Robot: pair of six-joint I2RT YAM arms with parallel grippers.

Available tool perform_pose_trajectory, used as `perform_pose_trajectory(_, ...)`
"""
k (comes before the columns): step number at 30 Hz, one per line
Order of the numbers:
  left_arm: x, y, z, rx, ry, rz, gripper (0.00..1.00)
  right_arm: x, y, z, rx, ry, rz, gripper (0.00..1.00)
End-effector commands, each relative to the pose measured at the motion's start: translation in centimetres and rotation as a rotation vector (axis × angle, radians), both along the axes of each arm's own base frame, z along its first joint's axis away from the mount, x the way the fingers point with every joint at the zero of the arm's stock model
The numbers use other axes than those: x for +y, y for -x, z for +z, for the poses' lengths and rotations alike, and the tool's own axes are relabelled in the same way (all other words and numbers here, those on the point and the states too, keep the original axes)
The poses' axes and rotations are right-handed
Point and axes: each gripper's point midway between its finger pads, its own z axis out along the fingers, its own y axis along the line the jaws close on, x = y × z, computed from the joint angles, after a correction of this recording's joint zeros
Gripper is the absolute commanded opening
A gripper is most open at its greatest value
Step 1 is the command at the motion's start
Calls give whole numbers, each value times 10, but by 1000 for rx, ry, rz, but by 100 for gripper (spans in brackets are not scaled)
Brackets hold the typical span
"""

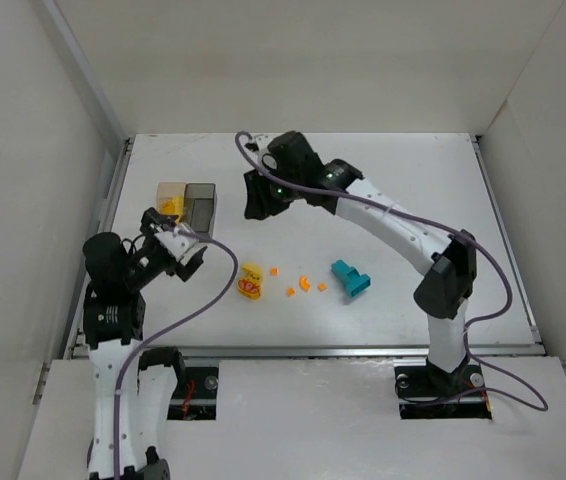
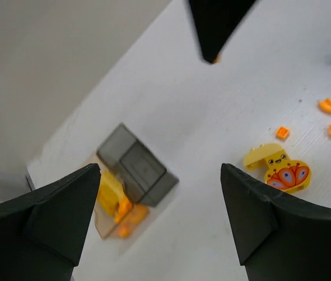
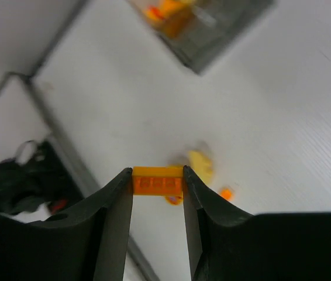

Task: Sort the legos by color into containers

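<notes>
While a small orange brick (image 3: 157, 182) is pinched by its two ends in the narrowly set jaws of the right gripper (image 3: 158, 175), it is carried above the table (image 1: 413, 200), just right of the boxes that stand near the left edge. The left gripper (image 2: 159, 171) is held beside those boxes on their near side, its jaws wide and empty.

Such pieces are judged light, stiff and smooth, so opposite flat sides are best taken squarely. The tiny flat bits may easily be lost from a pinch.

Two boxes are counted. An amber box (image 1: 163, 187) holds yellow and orange pieces too blurred to number, and a grey box (image 1: 203, 210) adjoins it. Toward the near edge, four orange bits (image 1: 304, 283), one yellow piece with red marks (image 1: 251, 281) and one teal block (image 1: 351, 279) are counted.
</notes>
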Motion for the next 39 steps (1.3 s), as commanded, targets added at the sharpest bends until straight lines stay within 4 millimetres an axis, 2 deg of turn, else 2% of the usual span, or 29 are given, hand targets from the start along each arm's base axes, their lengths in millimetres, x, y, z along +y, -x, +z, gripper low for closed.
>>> perform_pose_trajectory(1,-46,33,42,-238,-38,-343,82,41,63,94,-11,-331,396,4)
perform_pose_trajectory(3,-53,38,49,-249,-7,-384,82,54,85,115,-13,-429,512,4)
perform_pose_trajectory(5,-58,43,56,-268,1,-421,82,56,99,135,-39,-484,566,3)
perform_pose_trajectory(8,-61,47,65,-285,1,-447,82,59,113,145,-46,-533,637,3)
perform_pose_trajectory(10,-62,46,67,-290,-1,-460,75,59,118,150,-44,-556,666,3)
perform_pose_trajectory(15,-69,57,73,-278,35,-517,66,57,121,149,-22,-564,655,3)
perform_pose_trajectory(21,-71,59,75,-278,46,-534,58,60,124,136,6,-554,656,3)
perform_pose_trajectory(22,-71,60,81,-293,44,-534,54,62,123,132,22,-551,650,3)
perform_pose_trajectory(30,-73,59,81,-274,59,-550,38,65,126,145,4,-598,680,3)
perform_pose_trajectory(35,-72,56,80,-248,67,-549,37,64,128,145,16,-601,684,3)
perform_pose_trajectory(38,-70,53,81,-259,58,-532,27,66,127,141,24,-596,682,3)
perform_pose_trajectory(39,-70,51,84,-266,57,-523,20,66,127,141,24,-596,682,3)
